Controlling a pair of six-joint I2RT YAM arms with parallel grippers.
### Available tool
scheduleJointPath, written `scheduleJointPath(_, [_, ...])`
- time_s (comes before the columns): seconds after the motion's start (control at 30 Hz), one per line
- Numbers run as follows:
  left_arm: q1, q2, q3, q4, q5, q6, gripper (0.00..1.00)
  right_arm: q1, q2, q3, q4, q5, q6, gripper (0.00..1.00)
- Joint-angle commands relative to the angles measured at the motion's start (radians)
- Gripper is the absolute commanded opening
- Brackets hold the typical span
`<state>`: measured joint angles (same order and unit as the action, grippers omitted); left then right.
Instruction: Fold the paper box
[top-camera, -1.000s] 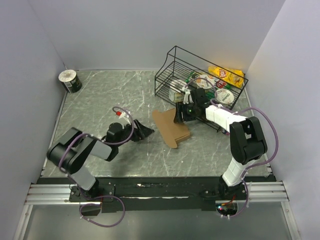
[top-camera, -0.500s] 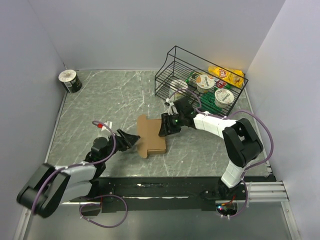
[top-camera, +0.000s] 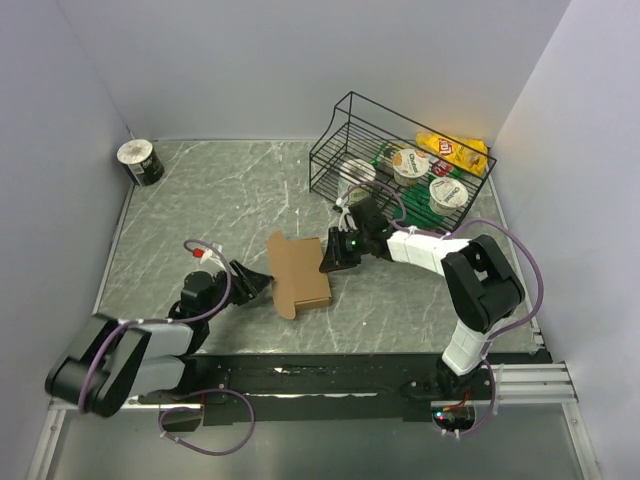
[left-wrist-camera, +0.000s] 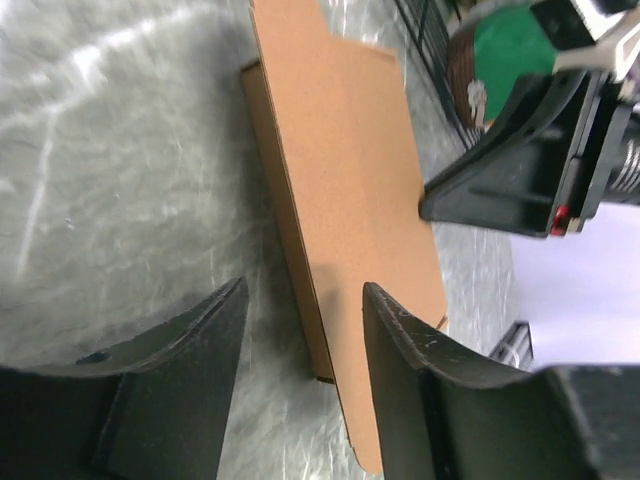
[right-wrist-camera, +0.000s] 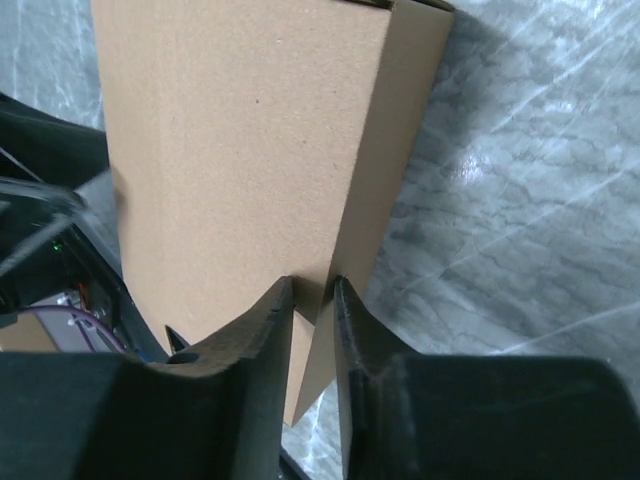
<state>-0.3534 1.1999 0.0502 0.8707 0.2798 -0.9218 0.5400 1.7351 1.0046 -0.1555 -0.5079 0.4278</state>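
Right end effector (right-wrist-camera: 313, 300) clamped on paper box (top-camera: 298, 270) edge, left end effector (left-wrist-camera: 305, 300) spread beside it

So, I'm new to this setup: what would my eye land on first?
A brown paper box sits mid-table, the right arm's jaws pinching its right edge while the left arm's jaws stand open at its left edge. Behind it, a tilted black wire basket holds snack cups and a yellow bag.
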Motion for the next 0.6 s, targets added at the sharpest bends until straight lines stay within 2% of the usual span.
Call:
scheduleJointPath(0.0, [0.005,0.113,0.034,0.224,0.117,-0.021,0.53,-0.008,-0.008,-0.047,0.025,0.049,0.008,0.22])
scheduleJointPath(0.23, [0.005,0.227,0.042,0.333,0.136,-0.035,0.51,-0.04,-0.029,-0.118,0.039,0.077,0.028,0.15])
scheduleJointPath(0.4, [0.005,0.265,0.036,0.407,0.154,-0.043,0.49,-0.071,-0.039,-0.138,0.043,0.088,0.035,0.14])
scheduleJointPath(0.57, [0.004,0.294,0.042,0.479,0.186,-0.063,0.5,-0.077,-0.037,-0.15,0.034,0.108,0.035,0.14])
